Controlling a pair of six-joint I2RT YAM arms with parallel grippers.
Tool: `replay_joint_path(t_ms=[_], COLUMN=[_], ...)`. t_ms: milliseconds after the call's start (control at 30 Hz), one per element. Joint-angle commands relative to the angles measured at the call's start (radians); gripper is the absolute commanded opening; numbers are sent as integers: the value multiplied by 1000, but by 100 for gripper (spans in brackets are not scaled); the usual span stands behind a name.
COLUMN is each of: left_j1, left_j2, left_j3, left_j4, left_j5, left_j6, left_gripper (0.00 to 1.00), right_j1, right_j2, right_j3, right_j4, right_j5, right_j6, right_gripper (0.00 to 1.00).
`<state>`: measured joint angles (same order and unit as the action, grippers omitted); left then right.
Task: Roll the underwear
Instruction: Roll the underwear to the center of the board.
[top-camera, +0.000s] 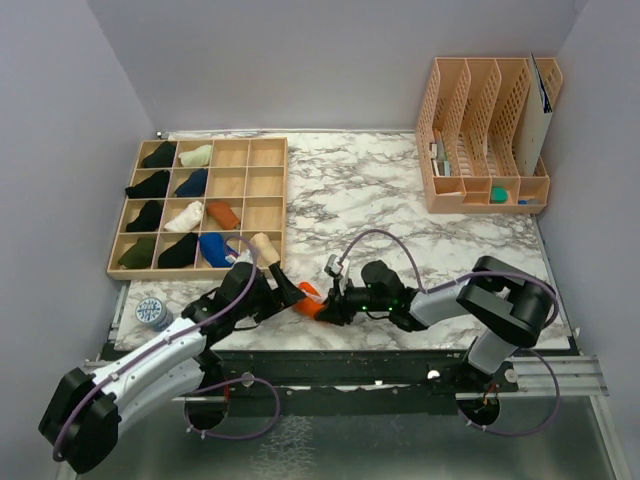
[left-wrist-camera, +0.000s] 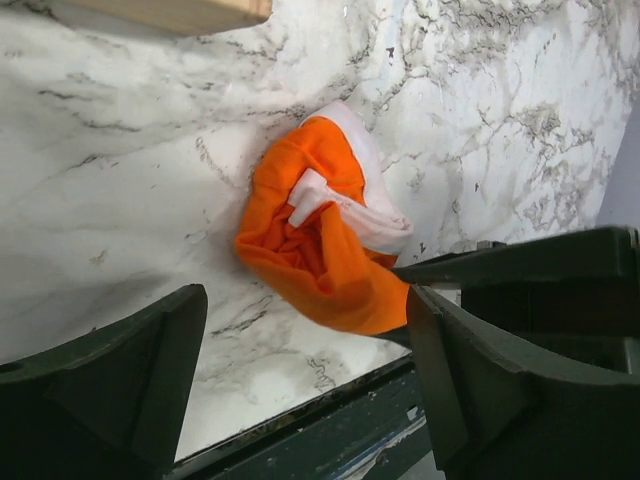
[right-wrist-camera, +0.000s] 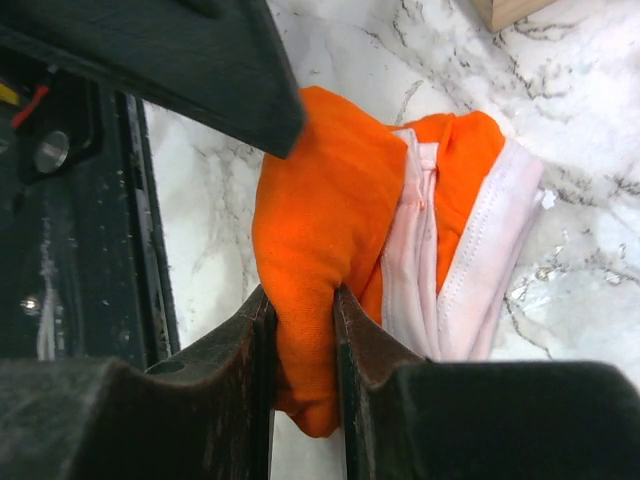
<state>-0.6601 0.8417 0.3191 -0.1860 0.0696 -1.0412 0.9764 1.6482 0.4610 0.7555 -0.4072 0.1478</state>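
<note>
The bright orange underwear (top-camera: 311, 301) with a white waistband lies bunched on the marble near the table's front edge. My right gripper (top-camera: 328, 306) is shut on an orange fold of it (right-wrist-camera: 330, 220), the cloth pinched tight between both fingers (right-wrist-camera: 300, 330). My left gripper (top-camera: 293, 293) hovers just left of the bundle, open, with nothing between its fingers (left-wrist-camera: 300, 320). The orange bundle (left-wrist-camera: 320, 230) lies just beyond its tips. A rust-brown underwear (top-camera: 222, 214) sits rolled in a compartment of the wooden organizer.
The wooden organizer (top-camera: 264, 190) at the left back holds several dark, blue and cream fabric bundles. A peach file rack (top-camera: 487, 135) stands at the right back. A small round tin (top-camera: 153, 313) sits at the left front. The dark table edge (left-wrist-camera: 330, 440) runs close below the bundle.
</note>
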Motion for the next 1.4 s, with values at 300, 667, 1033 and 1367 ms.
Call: replay_joint_path(t_ms=[300, 667, 1033, 1367], left_j1=[2, -3, -10, -10], left_j2=[-44, 91, 204, 214], left_j3=[-87, -95, -139, -95], left_j4=[127, 301, 263, 208], left_j5=[77, 69, -24, -21], left_j6=[34, 19, 18, 62], left_gripper=[76, 72, 49, 48], right_j1=[-131, -182, -188, -187], right_j2=[232, 289, 192, -152], right_j3=[-72, -87, -61, 25], right_j4=[286, 384, 200, -321], right_j5=[-234, -284, -264, -40], right_j6=[429, 472, 370, 58], right_gripper=[15, 20, 47, 64])
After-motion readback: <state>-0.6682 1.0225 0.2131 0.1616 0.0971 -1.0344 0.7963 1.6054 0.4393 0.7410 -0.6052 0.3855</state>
